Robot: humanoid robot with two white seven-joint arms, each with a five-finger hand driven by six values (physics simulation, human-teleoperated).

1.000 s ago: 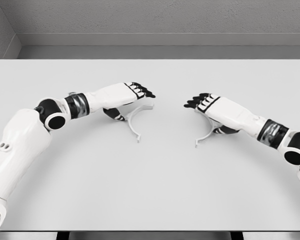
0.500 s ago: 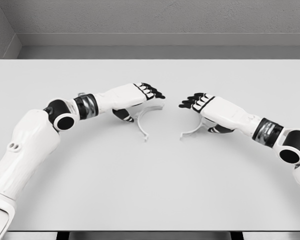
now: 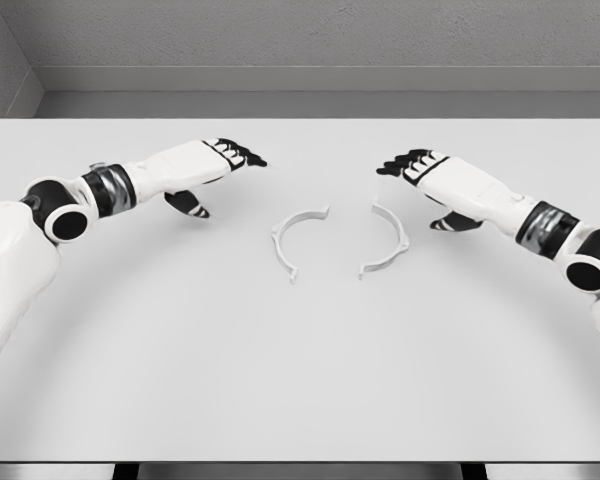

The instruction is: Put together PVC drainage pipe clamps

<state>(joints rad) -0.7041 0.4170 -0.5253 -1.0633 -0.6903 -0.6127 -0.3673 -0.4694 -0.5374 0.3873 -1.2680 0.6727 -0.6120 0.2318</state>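
Observation:
Two white half-ring clamp pieces lie flat at the table's middle, their open sides facing each other. The left clamp half and the right clamp half are a small gap apart, not touching. My left hand hovers up and to the left of them, fingers relaxed and holding nothing. Up and to the right hovers my right hand, also open and holding nothing. Neither hand touches a clamp piece.
The pale grey table spans the whole view, its front edge at the bottom. A grey wall rises behind the far edge.
Both hands let go of the clamp halves and drew back outward and upward. The two halves now lie uncovered, facing each other at the middle.

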